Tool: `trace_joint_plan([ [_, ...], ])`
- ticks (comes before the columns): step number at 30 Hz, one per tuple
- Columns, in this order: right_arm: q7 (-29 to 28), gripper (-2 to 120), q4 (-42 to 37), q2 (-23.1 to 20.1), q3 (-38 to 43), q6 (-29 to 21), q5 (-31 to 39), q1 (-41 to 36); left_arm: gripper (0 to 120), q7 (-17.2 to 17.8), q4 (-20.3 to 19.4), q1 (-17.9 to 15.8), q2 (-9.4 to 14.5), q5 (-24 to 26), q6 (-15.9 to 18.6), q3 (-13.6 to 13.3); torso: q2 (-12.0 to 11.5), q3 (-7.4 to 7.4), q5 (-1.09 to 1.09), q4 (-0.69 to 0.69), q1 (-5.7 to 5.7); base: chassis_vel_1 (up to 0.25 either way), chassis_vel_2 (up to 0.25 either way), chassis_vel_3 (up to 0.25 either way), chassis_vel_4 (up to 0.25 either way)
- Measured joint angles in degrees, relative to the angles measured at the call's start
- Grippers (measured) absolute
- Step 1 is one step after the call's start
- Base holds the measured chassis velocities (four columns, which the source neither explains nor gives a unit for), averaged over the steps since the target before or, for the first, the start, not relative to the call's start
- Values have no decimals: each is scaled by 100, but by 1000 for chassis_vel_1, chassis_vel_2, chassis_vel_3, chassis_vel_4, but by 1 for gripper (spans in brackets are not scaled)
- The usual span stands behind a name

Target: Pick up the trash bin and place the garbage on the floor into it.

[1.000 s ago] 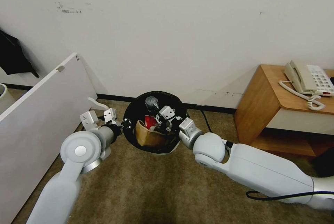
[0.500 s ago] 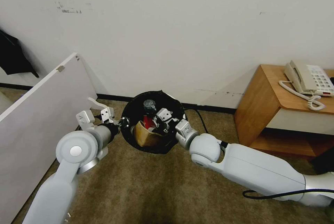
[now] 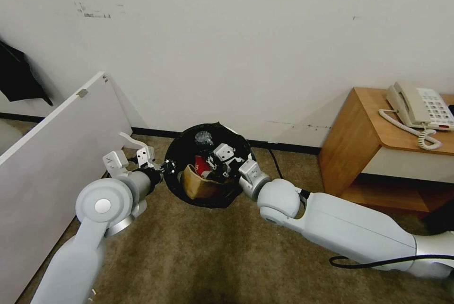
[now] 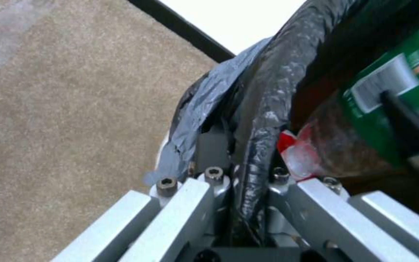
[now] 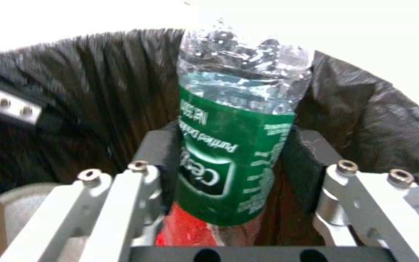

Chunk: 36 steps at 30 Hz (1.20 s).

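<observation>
The trash bin (image 3: 183,147), lined with a black bag, is tilted toward me above the carpet floor (image 3: 198,256) by the wall. My left gripper (image 3: 167,168) is shut on its left rim; in the left wrist view the fingers (image 4: 204,153) pinch the bag-covered rim (image 4: 272,94). My right gripper (image 3: 213,158) reaches into the bin and is opening around a clear green-labelled bottle (image 5: 234,156), whose top (image 3: 204,138) points at the far rim. A brown paper bag (image 3: 201,188) and a red can (image 3: 202,164) lie inside as garbage.
A white panel (image 3: 52,152) leans at the left, close to my left arm. A flat white piece (image 3: 133,141) lies on the carpet at its foot. A wooden side table (image 3: 359,148) with a telephone (image 3: 421,108) stands at the right. A black cable (image 3: 279,164) runs along the wall.
Both arms and the bin have shifted slightly left and away over the last second. The right gripper stays inside the bin with the bottle.
</observation>
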<state>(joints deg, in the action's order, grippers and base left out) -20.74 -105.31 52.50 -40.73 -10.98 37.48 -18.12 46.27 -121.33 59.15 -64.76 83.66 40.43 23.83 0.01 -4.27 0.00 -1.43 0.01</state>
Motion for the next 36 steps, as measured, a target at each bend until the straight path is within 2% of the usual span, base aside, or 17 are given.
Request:
trace_joint_plan([
  [2,-4,60,-39,-5,16,-11,34,25,0,-21,31,7,-5,-145,0,-23,0,0,0,0,0,0,0,0,0],
  [3,-4,60,-39,-5,16,-11,34,25,0,-21,31,7,-5,-145,0,-23,0,0,0,0,0,0,0,0,0],
  [5,-5,71,-95,-23,37,-29,76,53,0,-101,85,21,1,-404,5,-31,0,0,0,0,0,0,0,0,0],
  [6,-5,71,-95,-23,37,-29,76,53,0,-101,85,21,1,-404,5,-31,0,0,0,0,0,0,0,0,0],
  [9,-3,87,-163,-38,58,-51,135,98,0,-128,137,26,3,-566,17,-35,0,0,0,0,0,0,0,0,0],
  [10,-3,87,-163,-38,58,-51,135,98,0,-128,137,26,3,-566,17,-35,0,0,0,0,0,0,0,0,0],
  [11,-1,93,-180,-41,61,-59,150,112,0,-134,149,23,-4,-599,19,-41,0,0,0,0,0,0,0,0,0],
  [14,-1,99,-197,-43,61,-71,177,123,0,-134,152,11,-11,-623,19,-45,0,0,0,0,0,0,0,0,0],
  [36,-142,100,-431,-111,115,-81,187,93,0,-56,154,32,52,-690,27,-40,0,0,0,0,0,0,0,0,0],
])
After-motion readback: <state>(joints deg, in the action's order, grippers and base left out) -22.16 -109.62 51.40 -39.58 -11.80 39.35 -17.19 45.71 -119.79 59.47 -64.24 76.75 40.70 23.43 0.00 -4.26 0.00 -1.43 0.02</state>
